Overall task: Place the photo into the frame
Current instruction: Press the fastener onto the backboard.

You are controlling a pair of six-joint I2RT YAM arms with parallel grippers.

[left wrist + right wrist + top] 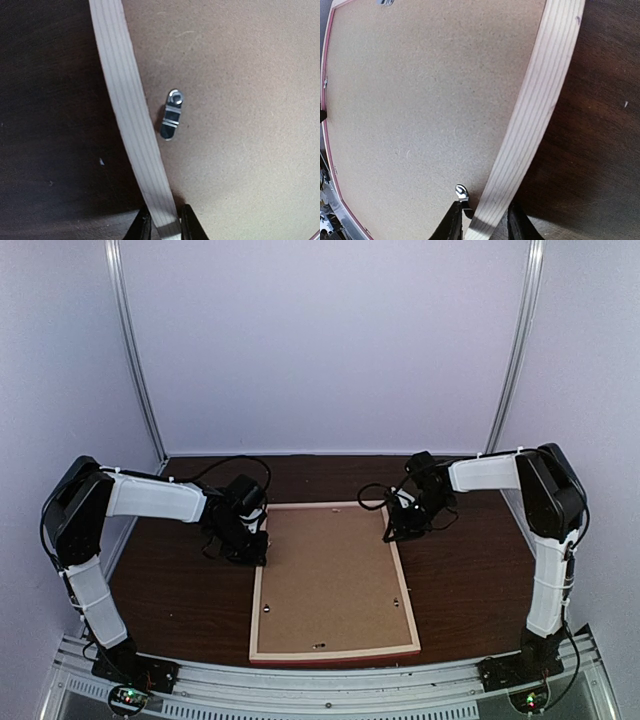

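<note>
Gripping the frame (334,652) face-down mid-table, brown backing board (330,575) already seated in it. Photo not visible anywhere; likely under the board, can't confirm. Left gripper (162,225) pinching the far-left rail. Right gripper (482,222) straddling the far-right rail, can't tell if clamped. Metal turn clip (171,115) lying parallel to the rail, on the board only, so probably not locked. Likely left to do: swing clips, flip over. Rails pale, striped raw wood with pink outer edge; board matte, speckled fibre; table (470,580) dark, smooth wood.
</note>
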